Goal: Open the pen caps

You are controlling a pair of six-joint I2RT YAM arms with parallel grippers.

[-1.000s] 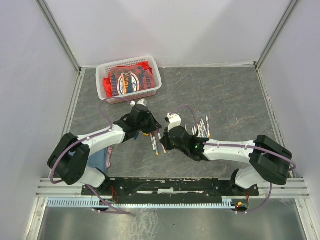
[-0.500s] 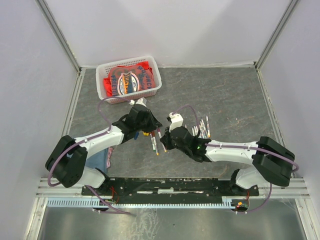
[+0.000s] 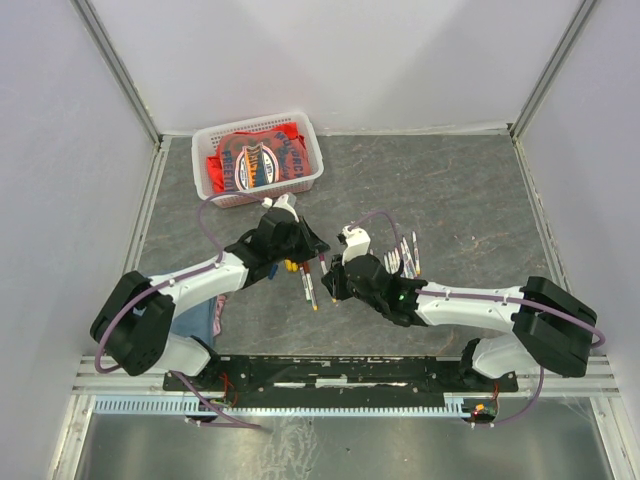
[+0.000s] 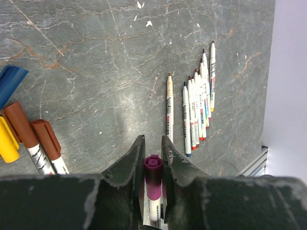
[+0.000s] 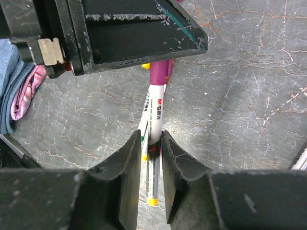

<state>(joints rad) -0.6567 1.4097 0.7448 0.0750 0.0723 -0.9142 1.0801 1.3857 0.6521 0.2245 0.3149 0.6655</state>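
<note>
A white slotted plastic basket [image 3: 314, 145] sits at the far left of the desk and holds a crumpled red cloth with a round printed logo [image 3: 255, 160]. The desk [image 3: 450, 190] is a grey, stone-patterned slab, enclosed by plain pale walls [image 3: 350, 50] with metal framing in the corners. At mid-desk the two arms meet. The left pincer [image 4: 152, 142] is clamped narrowly on a small purple plastic pen cap [image 4: 152, 167], held well above the surface and still seated on its pen. The right pincer [image 5: 151, 136] has its fingers close on either side of that pen's thin white barrel [image 5: 154, 115]; whether they press it cannot be told. In the left wrist view, two brown caps [image 4: 19, 122], a yellow cap [image 4: 5, 143] and a blue cap [image 4: 10, 80] lie on the desk to the left, only the brown ones still on their pens. To the right lies a neat row of uncapped white pens [image 4: 196, 112].
</note>
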